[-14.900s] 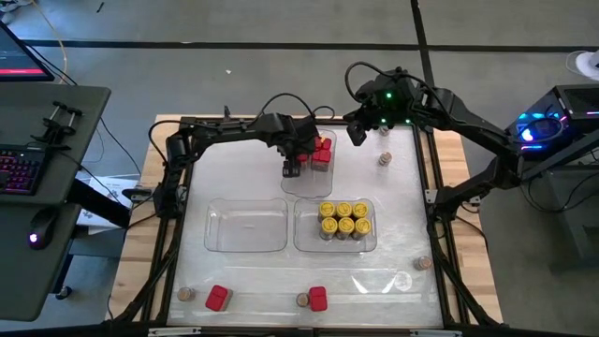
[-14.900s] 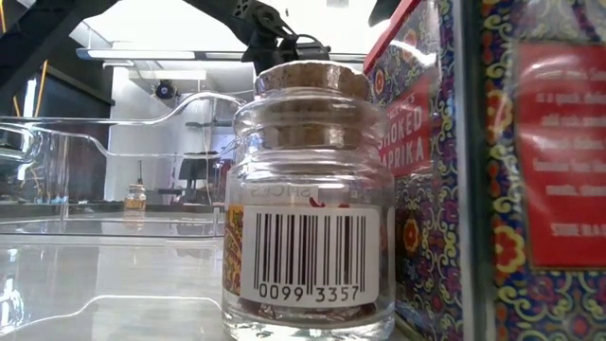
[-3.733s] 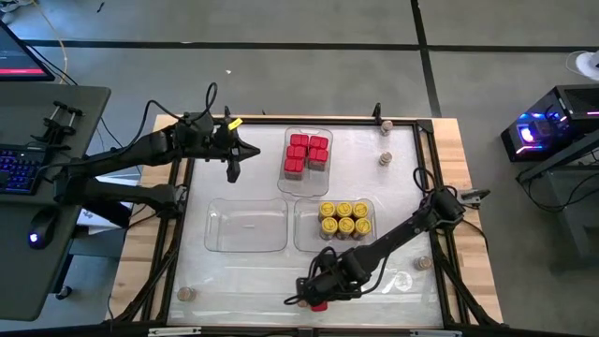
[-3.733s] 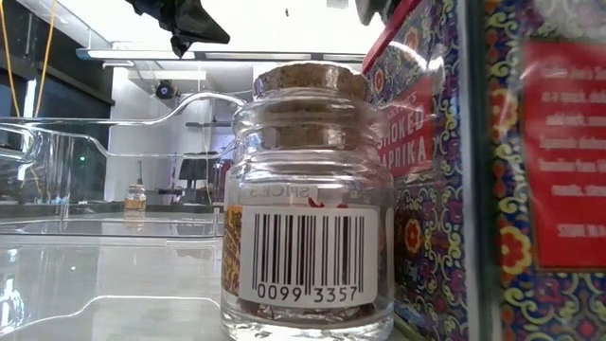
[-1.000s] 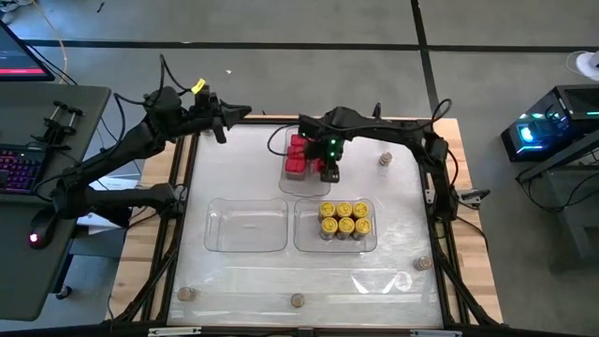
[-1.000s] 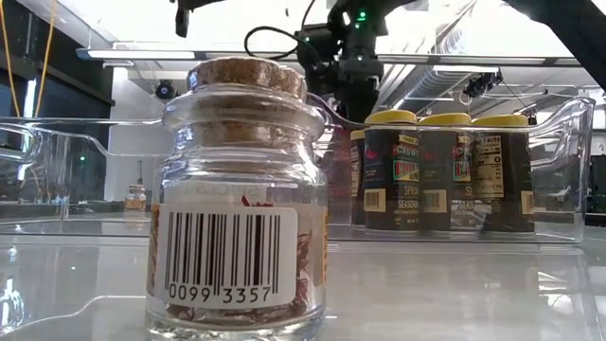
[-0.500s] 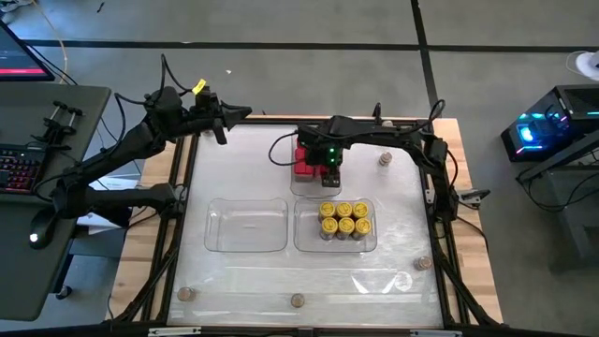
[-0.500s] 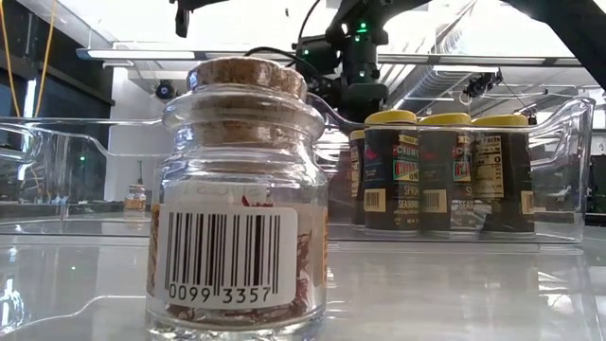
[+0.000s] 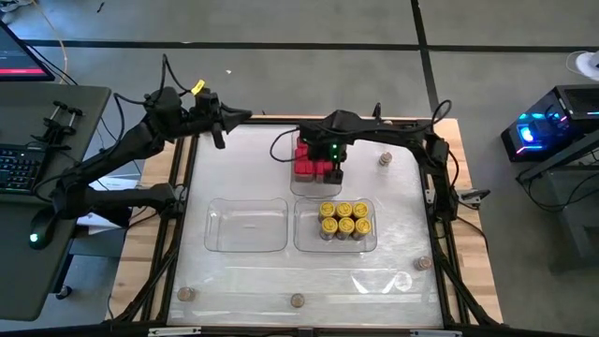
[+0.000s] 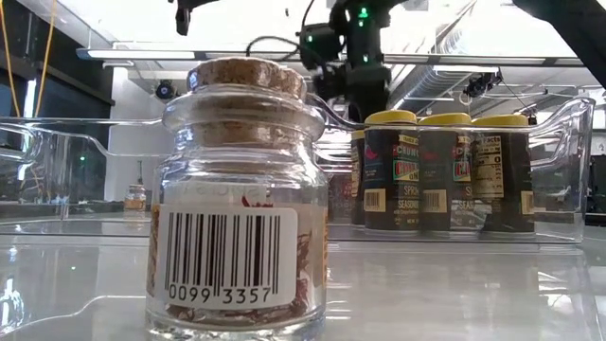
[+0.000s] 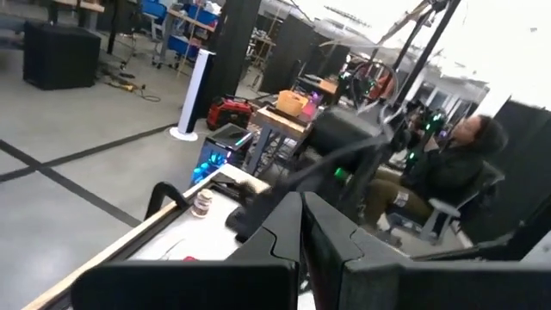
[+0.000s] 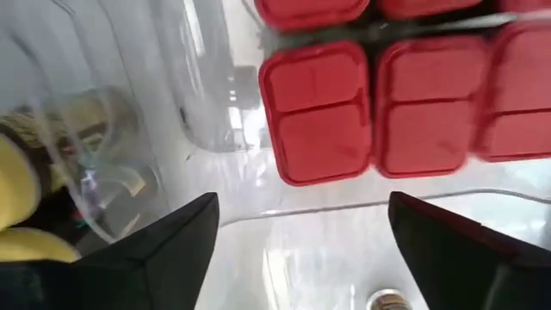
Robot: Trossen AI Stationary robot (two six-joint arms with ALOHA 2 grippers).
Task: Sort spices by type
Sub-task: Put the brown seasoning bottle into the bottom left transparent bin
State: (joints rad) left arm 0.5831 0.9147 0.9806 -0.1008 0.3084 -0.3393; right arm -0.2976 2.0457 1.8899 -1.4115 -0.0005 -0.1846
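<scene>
Both arms are dark, near-black, built of slim jointed links with black cables looping loosely along them. The left arm [image 9: 140,145] wears a small yellow tag just behind its gripper [image 9: 217,139]. The right arm [image 9: 393,140] shows a green light close behind its gripper [image 9: 334,174], whose fingers [image 12: 185,237] are broad, flat, matte-black wedges.

Three clear trays [image 9: 245,227] are set on the counter [image 9: 404,201]: one empty, one with yellow-lidded jars [image 9: 344,219], one with red boxes [image 9: 309,164]. Small brown jars [image 9: 297,300] are scattered along its edges.
</scene>
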